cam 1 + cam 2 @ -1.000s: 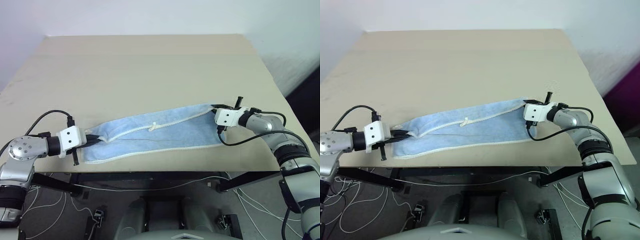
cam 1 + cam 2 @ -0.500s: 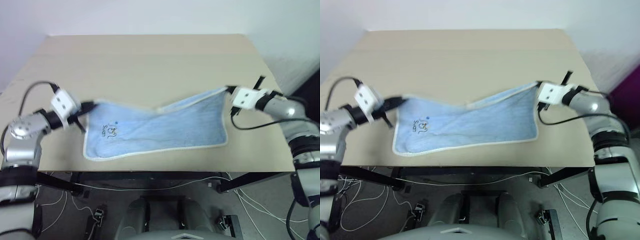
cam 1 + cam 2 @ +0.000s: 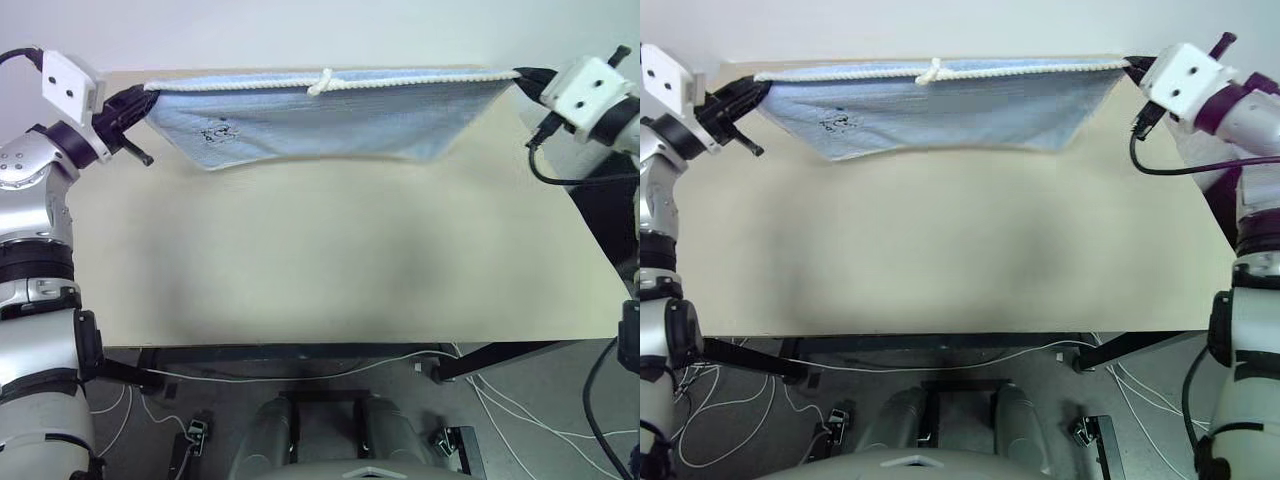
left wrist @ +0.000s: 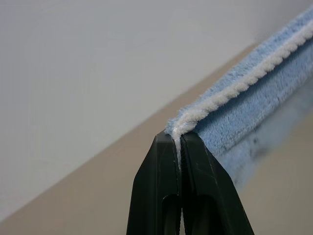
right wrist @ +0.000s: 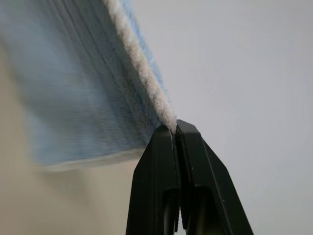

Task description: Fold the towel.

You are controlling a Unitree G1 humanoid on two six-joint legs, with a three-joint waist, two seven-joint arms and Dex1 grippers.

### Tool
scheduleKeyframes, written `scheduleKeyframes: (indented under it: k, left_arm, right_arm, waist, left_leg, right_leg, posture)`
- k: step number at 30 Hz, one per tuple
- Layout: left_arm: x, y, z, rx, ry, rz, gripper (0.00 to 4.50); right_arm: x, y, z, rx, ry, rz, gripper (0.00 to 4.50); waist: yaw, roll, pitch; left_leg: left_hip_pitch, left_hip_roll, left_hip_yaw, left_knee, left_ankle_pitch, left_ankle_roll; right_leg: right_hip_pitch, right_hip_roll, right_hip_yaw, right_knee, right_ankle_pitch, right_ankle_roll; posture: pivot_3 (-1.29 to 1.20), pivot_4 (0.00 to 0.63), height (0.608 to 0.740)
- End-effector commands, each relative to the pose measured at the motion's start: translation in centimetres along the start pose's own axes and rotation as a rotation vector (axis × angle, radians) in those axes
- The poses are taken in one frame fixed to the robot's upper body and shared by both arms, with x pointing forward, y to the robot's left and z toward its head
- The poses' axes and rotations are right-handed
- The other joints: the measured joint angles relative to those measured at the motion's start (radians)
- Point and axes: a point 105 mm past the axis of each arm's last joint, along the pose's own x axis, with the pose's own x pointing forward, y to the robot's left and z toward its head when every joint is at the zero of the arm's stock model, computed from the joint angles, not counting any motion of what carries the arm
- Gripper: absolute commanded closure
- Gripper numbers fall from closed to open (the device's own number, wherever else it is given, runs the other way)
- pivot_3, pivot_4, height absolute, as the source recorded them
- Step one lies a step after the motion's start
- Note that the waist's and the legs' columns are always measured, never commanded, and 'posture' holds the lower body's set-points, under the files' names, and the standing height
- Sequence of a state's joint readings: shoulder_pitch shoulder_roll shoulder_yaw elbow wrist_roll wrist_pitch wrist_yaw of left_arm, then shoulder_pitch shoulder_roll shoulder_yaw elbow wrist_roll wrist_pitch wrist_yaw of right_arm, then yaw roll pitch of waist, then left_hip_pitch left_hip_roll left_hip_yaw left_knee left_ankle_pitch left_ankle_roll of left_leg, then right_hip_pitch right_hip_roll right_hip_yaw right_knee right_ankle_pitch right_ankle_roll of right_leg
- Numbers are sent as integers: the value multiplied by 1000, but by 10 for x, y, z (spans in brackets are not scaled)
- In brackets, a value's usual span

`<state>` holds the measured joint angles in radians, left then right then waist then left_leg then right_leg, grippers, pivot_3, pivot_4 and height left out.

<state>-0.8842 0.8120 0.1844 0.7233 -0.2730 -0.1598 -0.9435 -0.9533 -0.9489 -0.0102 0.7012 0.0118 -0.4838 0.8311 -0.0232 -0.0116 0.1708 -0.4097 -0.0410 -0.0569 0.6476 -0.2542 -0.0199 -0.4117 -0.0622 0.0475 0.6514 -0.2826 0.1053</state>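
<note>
- The left gripper (image 3: pixel 143 92) sits at the far left, raised above the surface (image 3: pixel 330 260), with its white housing up near the back wall.
- Its jaws are pressed together on the left top corner of the towel (image 3: pixel 330 115); in the left wrist view the white stitched edging (image 4: pixel 234 88) runs straight out from between the two black fingers (image 4: pixel 156 186).
- The towel hangs stretched between the two grippers, off the surface along its whole length, over the far part of it.
- Its top edge is pulled taut and nearly level from left to right, and the light blue cloth drops below that edge as a shallow sheet.
- A small dark printed mark (image 3: pixel 214 132) shows on the cloth near the left end, just below the top edge.
- A small white loop (image 3: pixel 322 82) sits on the top edging about midway along the towel.
- The lower edge rides a little lower at the left and right ends than in the middle, and the right lower corner hangs in a soft point.
- A faint shadow lies on the beige surface beneath the cloth.
- The right gripper (image 3: pixel 518 76) is at the far right, at about the same height as the left one.
- Its jaws are clamped on the towel's right top corner; in the right wrist view the edging leads away from the closed black fingers (image 5: pixel 159 176).
- A black cable (image 3: pixel 560 180) loops down from the right wrist.
</note>
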Motion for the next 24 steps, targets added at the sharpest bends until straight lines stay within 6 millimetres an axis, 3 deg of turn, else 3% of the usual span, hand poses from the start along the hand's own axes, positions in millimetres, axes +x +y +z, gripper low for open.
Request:
scheduleKeyframes:
  k: [1,7,11,19,24]
  left_arm:
    - [-46,-3,-10,-55,48,-83,4500]
    - [-103,-58,-46,-206,277,-332,4500]
    - [-131,-79,-63,-277,409,-394,4500]
    - [-150,-97,-64,-339,481,-455,4500]
    - [-136,-88,-72,-294,496,-388,4500]
  right_arm:
    - [-36,12,3,147,-12,104,4472]
    - [-82,86,-8,350,129,405,4472]
    - [-110,124,-9,470,216,556,4472]
    - [-135,145,-9,588,286,678,4472]
    - [-106,129,-15,514,243,563,4472]
  waist:
    - [-1,0,0]
    - [10,1,0]
    - [13,0,0]
    - [11,1,0]
    - [10,1,0]
  left_leg:
    - [0,0,0,0,0,0]
    - [0,0,0,2,-1,2]
    - [3,0,-2,2,-1,2]
    - [3,1,-1,1,-1,2]
    - [4,1,-1,1,-1,2]
  right_leg:
    - [0,0,0,0,0,0]
    - [0,-2,1,0,0,0]
    - [5,-4,1,-2,0,0]
    - [4,-4,1,-2,0,0]
    - [4,-5,1,-3,0,0]
  posture:
    - [0,150,740]
    - [0,150,740]
    - [0,150,740]
    - [0,150,740]
    - [0,150,740]
